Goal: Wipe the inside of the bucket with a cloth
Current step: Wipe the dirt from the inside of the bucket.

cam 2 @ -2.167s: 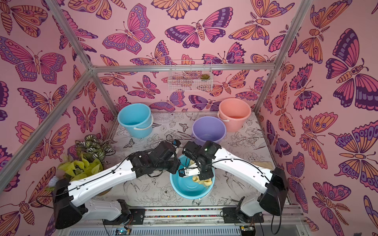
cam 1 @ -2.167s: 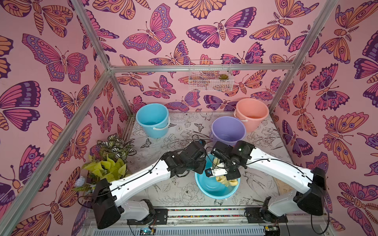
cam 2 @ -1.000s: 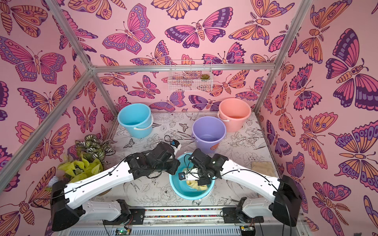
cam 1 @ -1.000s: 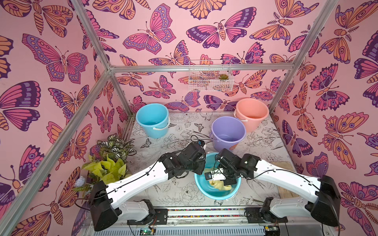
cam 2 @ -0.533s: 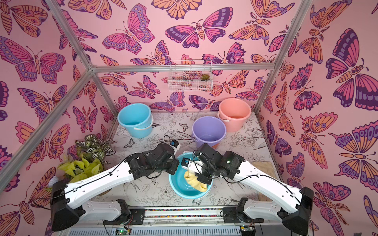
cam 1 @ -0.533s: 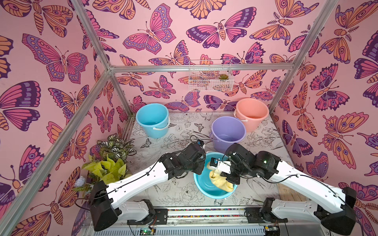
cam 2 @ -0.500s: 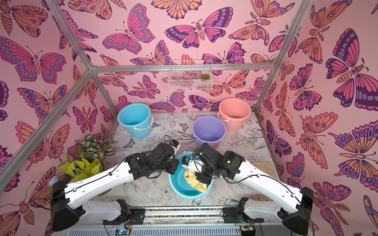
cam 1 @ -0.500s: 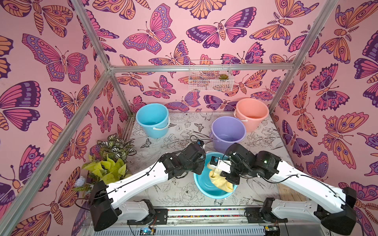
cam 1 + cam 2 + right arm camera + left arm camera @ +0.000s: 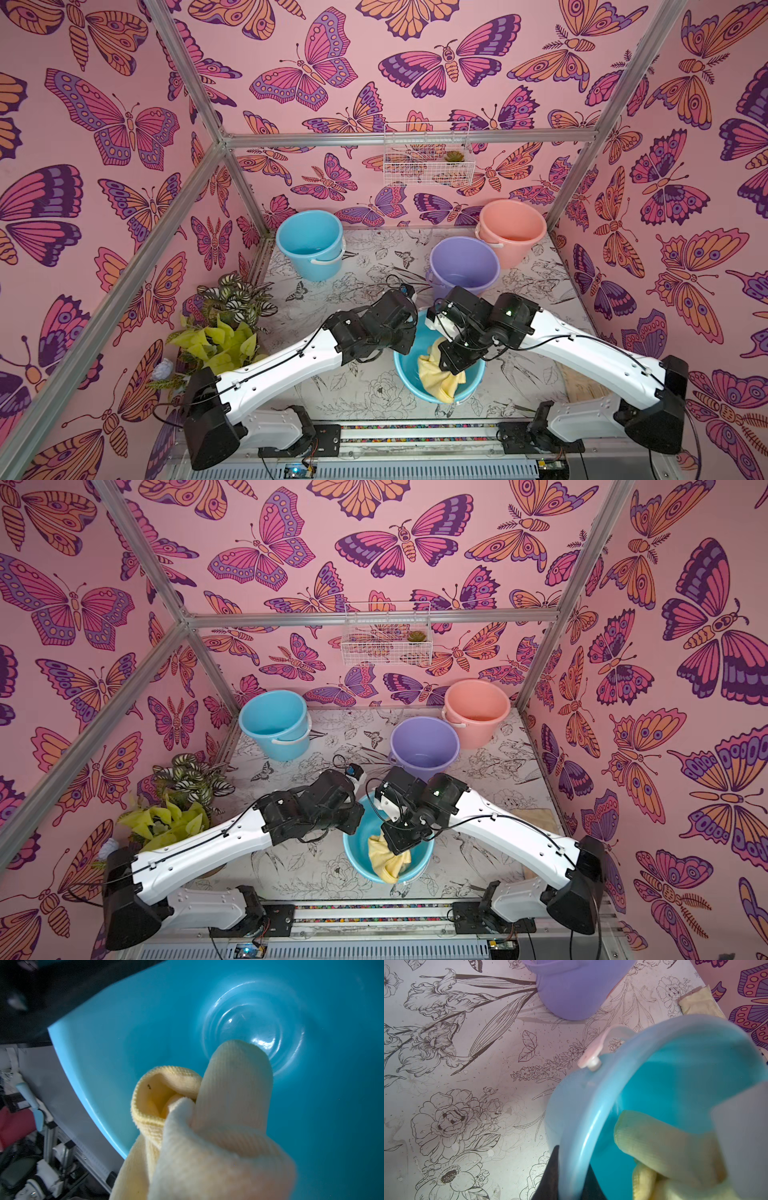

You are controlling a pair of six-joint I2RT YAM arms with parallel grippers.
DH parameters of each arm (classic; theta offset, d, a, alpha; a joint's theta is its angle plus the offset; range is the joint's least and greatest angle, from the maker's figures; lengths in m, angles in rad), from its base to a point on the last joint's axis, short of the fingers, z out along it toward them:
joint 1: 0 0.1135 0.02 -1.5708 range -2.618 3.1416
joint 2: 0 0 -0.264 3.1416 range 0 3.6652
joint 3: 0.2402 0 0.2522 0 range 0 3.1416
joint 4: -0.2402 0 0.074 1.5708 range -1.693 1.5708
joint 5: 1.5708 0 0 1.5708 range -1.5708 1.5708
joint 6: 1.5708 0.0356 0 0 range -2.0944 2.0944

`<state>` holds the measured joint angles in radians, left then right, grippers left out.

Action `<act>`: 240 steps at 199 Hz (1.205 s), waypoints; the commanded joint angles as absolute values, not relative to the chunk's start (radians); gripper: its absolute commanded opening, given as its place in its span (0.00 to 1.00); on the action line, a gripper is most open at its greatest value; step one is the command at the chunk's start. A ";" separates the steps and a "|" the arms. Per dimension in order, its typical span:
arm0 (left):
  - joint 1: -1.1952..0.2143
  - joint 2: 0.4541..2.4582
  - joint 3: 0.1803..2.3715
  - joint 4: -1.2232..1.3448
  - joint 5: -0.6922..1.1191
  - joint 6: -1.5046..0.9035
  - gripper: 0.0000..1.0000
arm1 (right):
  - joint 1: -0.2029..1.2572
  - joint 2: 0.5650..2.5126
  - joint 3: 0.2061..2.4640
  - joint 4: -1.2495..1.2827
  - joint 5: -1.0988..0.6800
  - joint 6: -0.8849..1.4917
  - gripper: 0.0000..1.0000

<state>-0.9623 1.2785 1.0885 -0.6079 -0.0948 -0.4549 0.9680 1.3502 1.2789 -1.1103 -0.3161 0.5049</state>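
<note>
Your left claw [image 9: 407, 340] is clenched on the rim of the near blue bucket [image 9: 406, 372], tipping it on the tabletop [image 9: 353, 386]. The cloth [image 9: 436, 376] sits bunched inside it, grasped by your right claw [image 9: 451, 365]. The lavender bucket [image 9: 463, 266] stands upright just beyond, untouched, nothing in it. Risks: a wiping push breaks the rim pinch and the blue bucket rocks back; the cloth spills over the near rim; lavender stays unwiped.

The near blue bucket [image 9: 145, 1022] was smooth plastic, its floor glossy with bright ringed highlights. The cloth [image 9: 234, 1088] was soft, matt yellow fabric with a fine ribbed weave. The table cover [image 9: 467, 1076] looked matt and speckled. The frame bars [image 9: 407, 139] were brushed metal.
</note>
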 commanded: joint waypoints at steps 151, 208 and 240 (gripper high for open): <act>-0.956 1.313 1.088 -0.587 -0.085 -0.512 0.00 | 0.991 1.560 0.943 -0.658 -0.111 0.761 0.00; -0.954 1.310 1.083 -0.587 -0.085 -0.512 0.00 | 1.003 1.705 0.980 -0.677 -0.078 0.741 0.00; -0.954 1.307 1.081 -0.587 -0.087 -0.514 0.00 | 1.004 1.625 1.005 -0.761 -0.104 0.732 0.00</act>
<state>-0.9443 1.3075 1.0878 -0.6216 -0.0978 -0.5255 0.9894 1.6413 0.9871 -0.7055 -0.1532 0.7387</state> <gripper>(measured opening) 0.147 0.090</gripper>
